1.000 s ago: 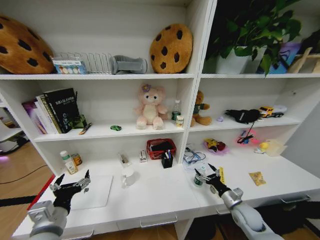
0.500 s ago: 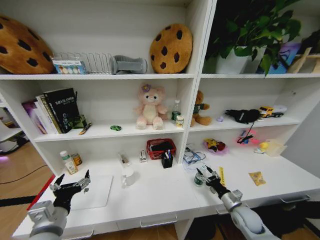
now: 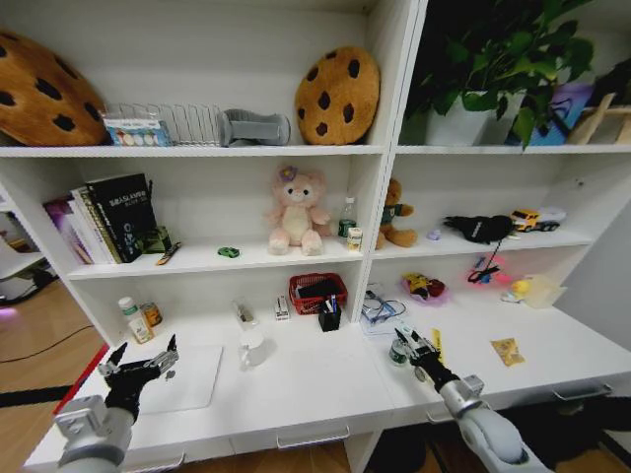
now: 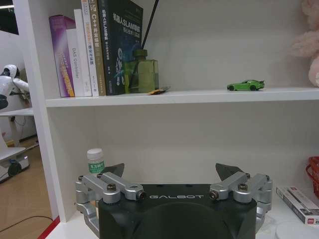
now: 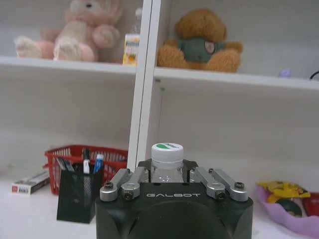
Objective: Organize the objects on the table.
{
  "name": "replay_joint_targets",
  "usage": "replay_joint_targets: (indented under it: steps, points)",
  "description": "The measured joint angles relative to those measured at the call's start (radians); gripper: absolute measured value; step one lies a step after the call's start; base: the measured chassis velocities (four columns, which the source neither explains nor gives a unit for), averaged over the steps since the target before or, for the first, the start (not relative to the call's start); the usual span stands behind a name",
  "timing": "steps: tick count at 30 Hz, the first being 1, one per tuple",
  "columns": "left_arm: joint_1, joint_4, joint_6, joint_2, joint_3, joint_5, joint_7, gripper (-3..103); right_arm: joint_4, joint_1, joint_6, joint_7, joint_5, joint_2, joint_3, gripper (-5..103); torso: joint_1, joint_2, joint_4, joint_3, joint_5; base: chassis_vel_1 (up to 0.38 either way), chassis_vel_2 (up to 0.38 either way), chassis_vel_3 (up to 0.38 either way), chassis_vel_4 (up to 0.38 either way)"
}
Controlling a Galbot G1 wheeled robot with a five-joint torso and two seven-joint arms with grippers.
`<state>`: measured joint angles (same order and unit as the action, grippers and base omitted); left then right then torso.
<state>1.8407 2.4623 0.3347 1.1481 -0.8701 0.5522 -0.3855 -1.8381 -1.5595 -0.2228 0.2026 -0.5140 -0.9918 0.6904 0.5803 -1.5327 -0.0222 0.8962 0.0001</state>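
Observation:
A small clear bottle [image 5: 167, 154] with a white and green cap stands on the white table [image 3: 306, 389], right of the middle. My right gripper [image 3: 411, 348] is shut on this bottle [image 3: 397, 353], with a finger on each side of it. My left gripper [image 3: 138, 367] hangs open and holds nothing at the table's left end, over the thin silver laptop [image 3: 192, 379]; in the left wrist view the left gripper [image 4: 170, 172] faces the shelving. A green toy car [image 4: 245, 85] sits on the shelf above. Pens [image 5: 98, 162] stand in a black mesh holder [image 3: 329, 318].
A red basket [image 3: 317, 291] stands behind the pen holder. Two pill bottles [image 3: 129, 318] are at the back left and a white cup [image 3: 252, 347] is in the middle. A clear box [image 3: 381, 309], a pink dish [image 3: 424, 289] and a yellow packet [image 3: 508, 352] lie to the right. Books [image 3: 110, 217] stand at the left end of the middle shelf.
My right gripper has moved forward around the small bottle and its fingers have come together on it. The left arm has not moved.

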Motion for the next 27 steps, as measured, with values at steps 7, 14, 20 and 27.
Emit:
replay_joint_targets:
  steps: [7,14,20,27]
  points:
    - [0.0,0.0,0.0,0.0,0.0,0.0,-0.001,100,-0.271,-0.422,-0.149,0.08,-0.021,-0.149,0.239,30,0.0,0.0,-0.0007,0.0,-0.0002,0.0,0.0,0.0,0.0]
    - [0.0,0.0,0.0,0.0,0.0,0.0,0.0,100,-0.199,-0.643,-0.418,0.128,0.051,-0.259,0.254,30,0.0,0.0,-0.0006,0.0,0.0,0.0,0.0,0.0,0.0]
    - [0.0,0.0,0.0,0.0,0.0,0.0,0.0,100,0.008,-0.597,-0.498,0.13,0.13,-0.276,0.163,30,0.0,0.0,-0.0007,0.0,-0.0001,0.0,0.0,0.0,0.0]
    - [0.0,0.0,0.0,0.0,0.0,0.0,0.0,100,0.272,-0.411,-0.508,0.12,0.197,-0.27,0.08,30,0.0,0.0,-0.0003,0.0,-0.0002,0.0,0.0,0.0,0.0]
